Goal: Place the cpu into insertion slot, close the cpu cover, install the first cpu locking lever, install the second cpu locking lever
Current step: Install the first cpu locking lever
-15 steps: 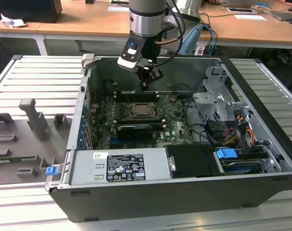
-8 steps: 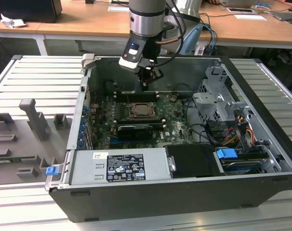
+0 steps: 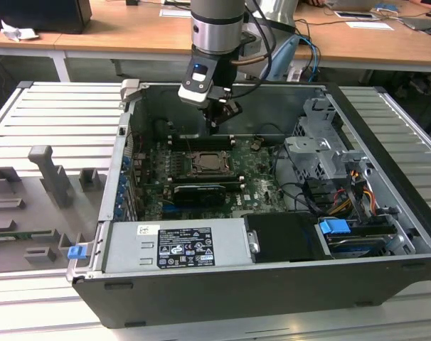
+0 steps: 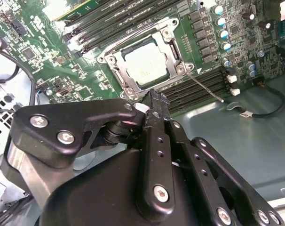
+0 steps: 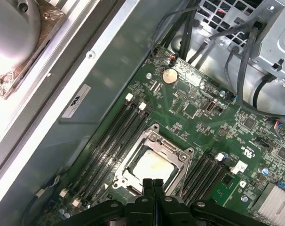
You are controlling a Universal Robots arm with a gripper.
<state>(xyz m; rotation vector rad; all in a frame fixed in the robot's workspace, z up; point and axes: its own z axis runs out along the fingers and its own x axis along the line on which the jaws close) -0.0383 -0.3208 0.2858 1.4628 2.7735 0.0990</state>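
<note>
My black metal gripper (image 3: 214, 122) hangs above the green circuit board (image 5: 189, 110) inside the open dark grey computer case (image 3: 222, 291). Its two slim fingers are pressed together with nothing between them. Close below their tips lies the square, metal-rimmed insertion slot (image 3: 193, 162), toward the far middle of the board in the exterior view. The flat, dull silvery-tan cpu (image 4: 145, 63) sits in it, and the square silver-grey cpu cover (image 4: 173, 52) lies flat over its edges. A thin steel wire lever (image 4: 204, 84) angles off one corner, beside the long ribbed black memory slots (image 5: 112, 141).
</note>
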